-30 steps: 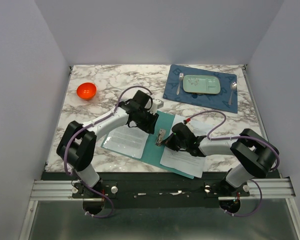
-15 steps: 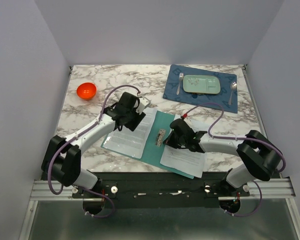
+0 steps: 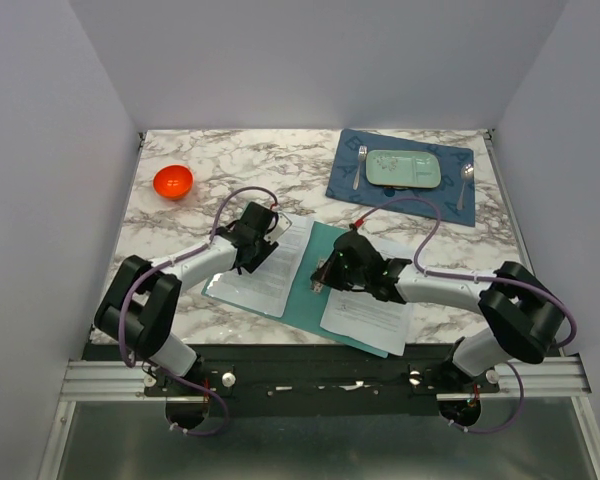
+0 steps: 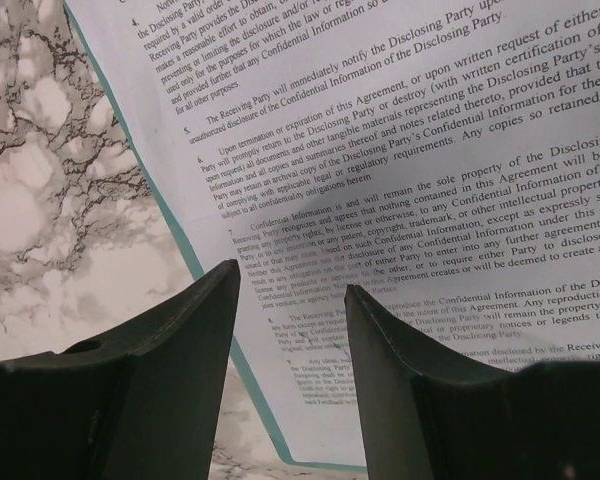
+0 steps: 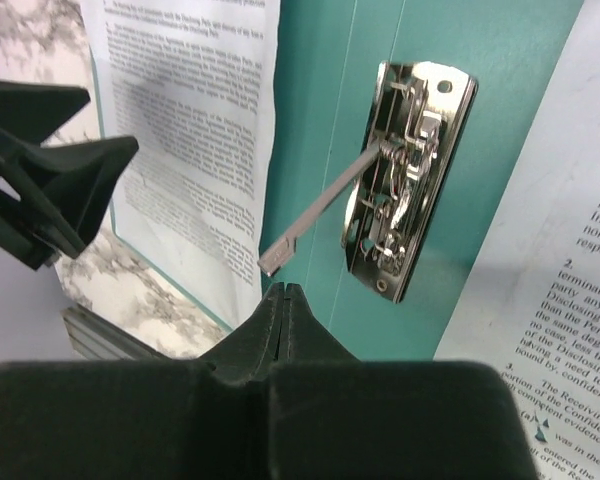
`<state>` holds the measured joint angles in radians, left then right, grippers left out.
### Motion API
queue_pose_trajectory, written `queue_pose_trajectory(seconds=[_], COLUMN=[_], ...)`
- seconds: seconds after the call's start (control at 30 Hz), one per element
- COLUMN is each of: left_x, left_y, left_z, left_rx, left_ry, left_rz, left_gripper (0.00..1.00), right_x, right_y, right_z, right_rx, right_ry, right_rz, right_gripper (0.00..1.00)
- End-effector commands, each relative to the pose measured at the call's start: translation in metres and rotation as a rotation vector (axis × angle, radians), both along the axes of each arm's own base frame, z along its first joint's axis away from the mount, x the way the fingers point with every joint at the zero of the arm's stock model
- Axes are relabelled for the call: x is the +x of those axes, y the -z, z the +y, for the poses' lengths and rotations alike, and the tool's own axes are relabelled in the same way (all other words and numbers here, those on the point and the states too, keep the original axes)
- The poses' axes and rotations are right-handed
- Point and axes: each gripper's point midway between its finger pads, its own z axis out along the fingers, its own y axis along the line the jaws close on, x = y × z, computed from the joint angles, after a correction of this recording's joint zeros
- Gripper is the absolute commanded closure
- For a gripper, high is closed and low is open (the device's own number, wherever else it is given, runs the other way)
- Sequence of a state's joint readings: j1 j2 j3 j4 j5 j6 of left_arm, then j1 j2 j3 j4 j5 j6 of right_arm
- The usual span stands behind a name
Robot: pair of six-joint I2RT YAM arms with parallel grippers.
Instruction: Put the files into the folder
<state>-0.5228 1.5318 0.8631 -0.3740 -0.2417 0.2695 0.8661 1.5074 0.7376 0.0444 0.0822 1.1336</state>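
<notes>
So, marbled worktop (image 3: 230, 160) inside plain pale walls (image 3: 330, 60); left pincer (image 4: 290, 275) hangs open over the files (image 4: 430, 150) on the folder (image 5: 500, 60), right pincer (image 5: 283, 292) pinched shut beside its clip (image 5: 405, 190).

Folder (image 3: 302, 292) plain teal-green, w/ shiny silver clip (image 5: 405, 180). Files (image 3: 260, 275) white, dense black print. Tabletop (image 3: 230, 165) white marble, grey-brown veins. Bowl (image 3: 173, 181) bright orange-red. Placemat (image 3: 405, 197) dark blue, faint lighter pattern; tray (image 3: 403, 168) pale mint green. Arm cables (image 3: 245, 191) purple.

printed sheet (image 4: 430, 200), "Disclosing Party", "Receiving Party", "Confidential Information"
</notes>
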Motion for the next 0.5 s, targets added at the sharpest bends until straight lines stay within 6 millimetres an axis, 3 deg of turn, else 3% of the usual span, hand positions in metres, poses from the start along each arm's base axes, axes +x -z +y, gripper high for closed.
queue_pose_trajectory(seconds=[0.0, 0.23, 0.47], left_x=[-0.004, -0.017, -0.035], left_y=[0.016, 0.03, 0.037], left_z=[0.01, 0.015, 0.02], left_rx=[0.051, 0.067, 0.079], left_ry=[-0.009, -0.002, 0.025], left_rz=[0.015, 0.061, 0.101], left_gripper=[0.42, 0.44, 0.46], right_x=[-0.016, -0.026, -0.011], right_y=[0.013, 0.024, 0.033], right_z=[0.0, 0.004, 0.019], right_rx=[0.004, -0.007, 0.075], right_ry=[-0.008, -0.015, 0.05], right_rz=[0.048, 0.084, 0.074], right_gripper=[1.0, 1.0, 1.0])
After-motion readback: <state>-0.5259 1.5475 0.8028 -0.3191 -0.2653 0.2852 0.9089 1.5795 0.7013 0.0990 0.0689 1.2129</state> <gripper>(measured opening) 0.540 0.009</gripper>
